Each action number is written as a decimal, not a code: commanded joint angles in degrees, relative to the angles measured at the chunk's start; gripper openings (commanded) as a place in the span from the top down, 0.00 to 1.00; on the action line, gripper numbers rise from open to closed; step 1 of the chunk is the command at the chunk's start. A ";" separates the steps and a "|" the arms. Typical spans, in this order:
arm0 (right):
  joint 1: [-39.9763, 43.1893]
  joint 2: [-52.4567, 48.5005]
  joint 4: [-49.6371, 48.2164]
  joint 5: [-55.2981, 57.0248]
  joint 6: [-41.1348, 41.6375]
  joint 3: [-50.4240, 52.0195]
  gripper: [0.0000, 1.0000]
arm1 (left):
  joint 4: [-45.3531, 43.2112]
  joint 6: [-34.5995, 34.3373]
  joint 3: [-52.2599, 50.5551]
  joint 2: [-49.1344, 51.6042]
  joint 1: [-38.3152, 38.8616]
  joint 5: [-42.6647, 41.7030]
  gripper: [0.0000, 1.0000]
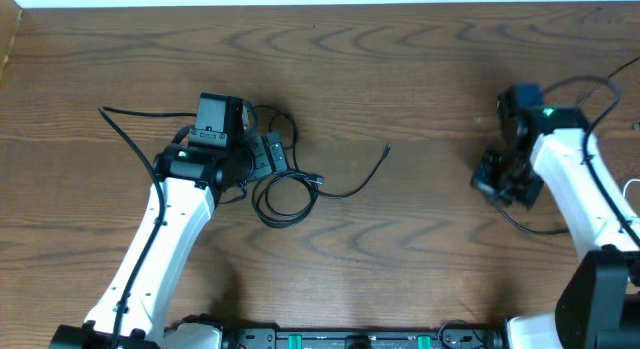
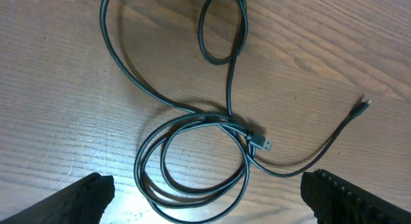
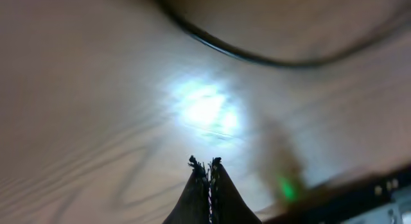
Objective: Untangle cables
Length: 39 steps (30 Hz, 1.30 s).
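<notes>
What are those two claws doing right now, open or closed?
Left gripper: open, empty, above the black cable.
Right gripper: shut, nothing seen in it.

One brown wood-grain worktop (image 1: 420, 69); two white robot arms, the left arm (image 1: 165, 239) and the right arm (image 1: 585, 189); two end effectors, the left end effector (image 2: 209, 201) and the right end effector (image 3: 209, 163). Ahead of the left end effector: one tangle of thin black cable (image 2: 122, 70) with two plug ends, one flat metal plug (image 2: 260, 144) and one small dark plug (image 2: 364, 104). Ahead of the right end effector: one blurred dark cord (image 3: 257, 57).
</notes>
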State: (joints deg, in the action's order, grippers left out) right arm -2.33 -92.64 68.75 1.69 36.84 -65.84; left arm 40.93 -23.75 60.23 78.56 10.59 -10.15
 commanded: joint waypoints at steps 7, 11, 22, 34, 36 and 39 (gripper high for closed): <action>-0.33 -0.26 -4.44 9.90 7.30 8.83 0.99 | 0.20 0.39 -0.07 0.04 -0.13 0.72 0.01; 0.13 -0.26 -6.43 15.15 7.54 9.94 0.99 | 0.20 0.39 -0.07 0.04 -0.13 0.72 0.01; 3.56 -0.26 -13.53 6.71 -1.31 12.74 0.99 | 0.20 0.37 -0.07 0.04 -0.13 0.72 0.01; 2.49 -0.26 -19.78 8.70 3.89 20.70 0.99 | 0.20 0.39 -0.07 0.04 -0.13 0.72 0.01; 2.84 -0.26 -21.09 9.73 3.85 20.70 0.99 | 0.20 0.39 -0.07 0.04 -0.13 0.72 0.00; 3.30 -0.26 -24.68 10.47 3.82 20.72 0.99 | 0.20 0.39 -0.07 0.04 -0.13 0.72 0.01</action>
State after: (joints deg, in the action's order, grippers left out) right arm 0.25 -92.64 46.54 9.19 38.81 -45.25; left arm 40.93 -23.75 60.23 78.56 10.59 -10.15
